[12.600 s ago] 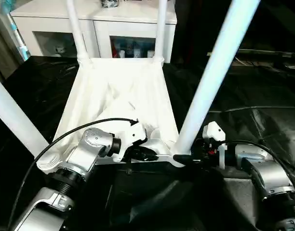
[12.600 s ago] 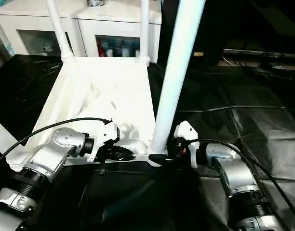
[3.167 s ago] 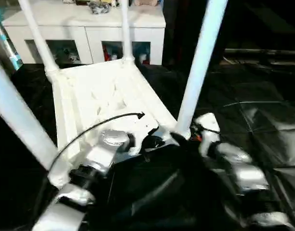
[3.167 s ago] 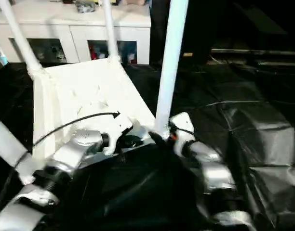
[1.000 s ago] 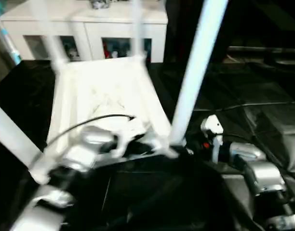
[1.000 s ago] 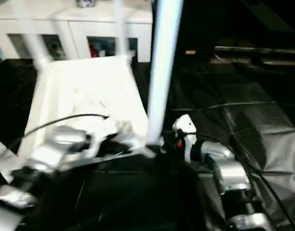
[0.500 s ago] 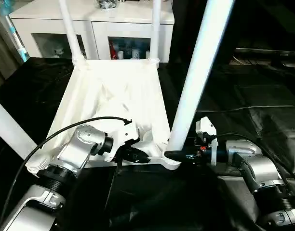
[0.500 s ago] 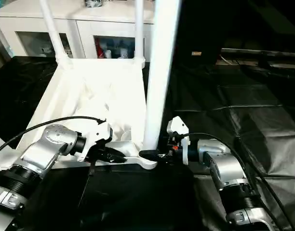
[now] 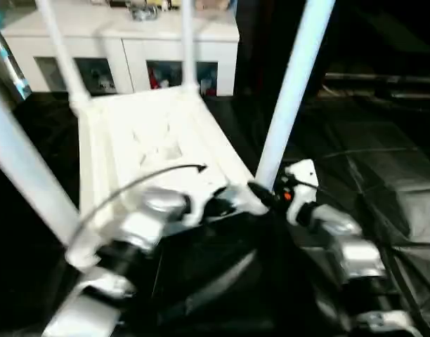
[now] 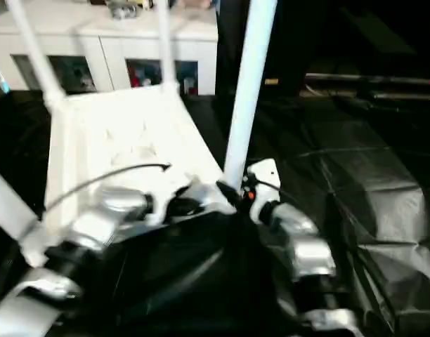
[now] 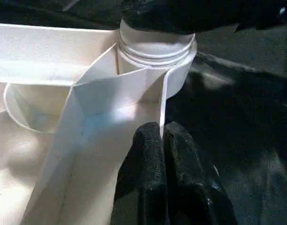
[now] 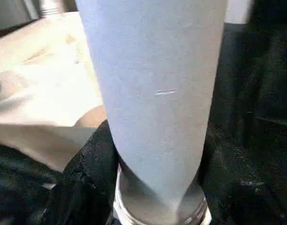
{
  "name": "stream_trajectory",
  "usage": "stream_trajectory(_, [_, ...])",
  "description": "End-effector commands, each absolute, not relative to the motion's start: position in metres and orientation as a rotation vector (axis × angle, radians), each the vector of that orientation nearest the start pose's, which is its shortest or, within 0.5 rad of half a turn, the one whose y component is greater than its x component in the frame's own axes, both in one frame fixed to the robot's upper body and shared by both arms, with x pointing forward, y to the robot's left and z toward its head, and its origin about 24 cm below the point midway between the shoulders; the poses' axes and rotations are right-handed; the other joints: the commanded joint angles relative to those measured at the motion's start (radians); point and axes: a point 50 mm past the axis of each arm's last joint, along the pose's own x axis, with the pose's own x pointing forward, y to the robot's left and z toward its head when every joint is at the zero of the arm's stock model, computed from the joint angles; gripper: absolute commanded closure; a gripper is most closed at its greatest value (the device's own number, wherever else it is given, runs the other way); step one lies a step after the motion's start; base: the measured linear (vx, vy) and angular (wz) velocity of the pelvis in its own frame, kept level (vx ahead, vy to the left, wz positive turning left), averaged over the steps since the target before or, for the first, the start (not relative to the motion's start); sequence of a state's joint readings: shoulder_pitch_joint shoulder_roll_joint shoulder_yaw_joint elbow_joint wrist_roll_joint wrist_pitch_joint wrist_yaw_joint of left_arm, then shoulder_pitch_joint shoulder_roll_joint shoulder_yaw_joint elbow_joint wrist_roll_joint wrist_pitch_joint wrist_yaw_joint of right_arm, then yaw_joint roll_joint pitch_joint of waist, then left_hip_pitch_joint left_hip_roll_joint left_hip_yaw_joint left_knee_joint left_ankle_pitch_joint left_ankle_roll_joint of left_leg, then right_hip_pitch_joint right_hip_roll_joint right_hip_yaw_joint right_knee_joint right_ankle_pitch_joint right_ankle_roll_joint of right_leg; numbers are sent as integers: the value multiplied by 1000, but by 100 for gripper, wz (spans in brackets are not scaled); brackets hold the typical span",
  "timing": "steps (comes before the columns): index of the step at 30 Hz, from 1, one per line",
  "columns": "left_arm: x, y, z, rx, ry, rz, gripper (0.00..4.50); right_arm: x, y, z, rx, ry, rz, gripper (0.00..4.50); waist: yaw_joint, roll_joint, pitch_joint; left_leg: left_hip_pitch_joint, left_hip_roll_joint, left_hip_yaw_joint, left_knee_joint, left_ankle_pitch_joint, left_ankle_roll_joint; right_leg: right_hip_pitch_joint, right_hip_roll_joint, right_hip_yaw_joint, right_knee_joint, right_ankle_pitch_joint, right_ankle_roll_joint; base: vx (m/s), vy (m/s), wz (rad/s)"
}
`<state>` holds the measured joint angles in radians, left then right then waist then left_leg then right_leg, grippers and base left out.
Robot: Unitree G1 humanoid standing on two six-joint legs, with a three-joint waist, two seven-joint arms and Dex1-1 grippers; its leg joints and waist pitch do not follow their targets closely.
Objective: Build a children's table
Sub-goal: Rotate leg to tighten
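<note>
The children's table lies upside down on black sheeting, its white top [image 9: 131, 140] facing down and its legs pointing up. Two thin legs rise at the far corners [image 9: 60, 49] and a thick one at the near left [image 9: 25, 168]. The near right leg [image 9: 289, 84] stands in its corner socket [image 11: 155, 51]. My left gripper [image 9: 225, 203] is shut on the top's thin rim beside that socket, its fingers [image 11: 143, 159] pressed together over the edge. My right gripper [image 9: 261, 193] is shut round the base of the near right leg, a black finger [image 12: 92, 159] hugging its side.
A white cabinet [image 9: 124, 28] with glass-fronted compartments stands behind the table. Crinkled black sheeting [image 9: 383, 168] covers the surface to the right and in front. My silver forearms reach in from the near edge.
My right gripper's fingers have closed in on the leg's base. The table's near right corner has swung away from me, so the top now lies skewed. The left gripper's hold is unchanged.
</note>
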<state>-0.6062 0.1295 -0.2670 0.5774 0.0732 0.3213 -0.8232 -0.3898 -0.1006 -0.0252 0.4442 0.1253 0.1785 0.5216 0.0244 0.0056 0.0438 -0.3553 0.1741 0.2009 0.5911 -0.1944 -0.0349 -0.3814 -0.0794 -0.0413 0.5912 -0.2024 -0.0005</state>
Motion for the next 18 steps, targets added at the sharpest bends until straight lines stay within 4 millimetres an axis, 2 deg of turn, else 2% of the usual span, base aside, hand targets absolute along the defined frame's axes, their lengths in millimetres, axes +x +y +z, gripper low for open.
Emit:
stream_trajectory(1, [325, 42, 49, 260, 407, -1079, 450, 298, -79, 11, 148, 338, 759, 246, -8, 2, -36, 18, 53, -48, -91, -435, -31, 5, -74, 35, -112, -560, -112, 0, 0, 0])
stream_trajectory(2, [325, 42, 50, 262, 404, -1085, 450, 298, -78, 12, 153, 335, 767, 246, -10, 1, -37, 17, 54, -48, -92, -435, -30, 4, -73, 34, -113, -553, -111, 0, 0, 0])
stream_trajectory(3, [324, 44, 51, 271, 396, -1111, 450, 297, -77, 16, 173, 324, 806, 192, -10, 1, -37, 17, 54, -49, -93, -434, -28, 5, -72, 34, -112, -540, -113, 0, 0, 0])
stream_trajectory(4, [323, 46, 51, 279, 395, -1127, 450, 296, -79, 18, 174, 319, 839, 179, -9, 1, -39, 16, 55, -48, -95, -427, -24, 7, -70, 35, -109, -504, -121, 0, 0, 0])
stream_trajectory(6, [322, 50, 52, 290, 390, -1160, 450, 295, -82, 20, 156, 318, 893, 173, -9, 0, -46, 8, 59, -45, -97, -367, -8, 16, -70, 38, -97, -371, -158, 0, 0, 0])
stream_trajectory(9, [318, 58, 52, 307, 389, -1225, 450, 294, -92, 24, 109, 319, 972, 124, -9, 1, -50, 5, 60, -37, -92, -305, 13, 22, -68, 40, -84, -244, -206, 0, 0, 0])
stream_trajectory(11, [314, 68, 52, 325, 403, -1287, 450, 293, -104, 29, 82, 321, 1053, 124, -6, -1, -55, 0, 59, -36, -86, -247, 43, 33, -70, 37, -75, -180, -233, 0, 0, 0])
stream_trajectory(12, [313, 70, 52, 330, 405, -1304, 450, 293, -107, 30, 78, 323, 1073, 124, -6, -2, -57, -2, 59, -33, -83, -225, 53, 35, -70, 38, -72, -150, -240, 57, -14, 2])
stream_trajectory(13, [308, 77, 54, 332, 406, -1362, 450, 291, -116, 35, 61, 329, 1134, 124, -4, 0, -58, 3, 60, -28, -78, -193, 74, 30, -70, 39, -68, -92, -262, 57, -24, 3])
stream_trajectory(14, [306, 80, 54, 331, 407, -1388, 450, 289, -121, 37, 53, 336, 1166, 124, -2, 0, -62, -1, 59, -29, -73, -147, 92, 39, -70, 37, -58, -34, -279, 57, -24, 3])
stream_trajectory(15, [303, 84, 56, 323, 409, -1428, 450, 288, -128, 39, 39, 349, 1206, 124, 1, -2, -65, 0, 61, -26, -69, -102, 114, 38, -70, 37, -51, 30, -295, 50, -29, 1])
stream_trajectory(16, [303, 84, 56, 323, 409, -1428, 450, 288, -128, 39, 39, 349, 1206, 124, 1, -2, -65, 0, 61, -26, -69, -102, 114, 38, -70, 37, -51, 30, -295, 0, 0, 0])
stream_trajectory(17, [298, 89, 57, 312, 421, -1475, 450, 287, -137, 42, 19, 362, 1241, 124, 12, 2, -66, 2, 61, -22, -64, -61, 136, 37, -67, 34, -44, 84, -313, 0, 0, 0])
stream_trajectory(18, [296, 91, 58, 309, 429, -1494, 450, 287, -140, 43, 9, 365, 1251, 124, 21, 2, -67, -1, 64, -21, -61, -37, 144, 38, -65, 32, -38, 110, -319, 0, 0, 0])
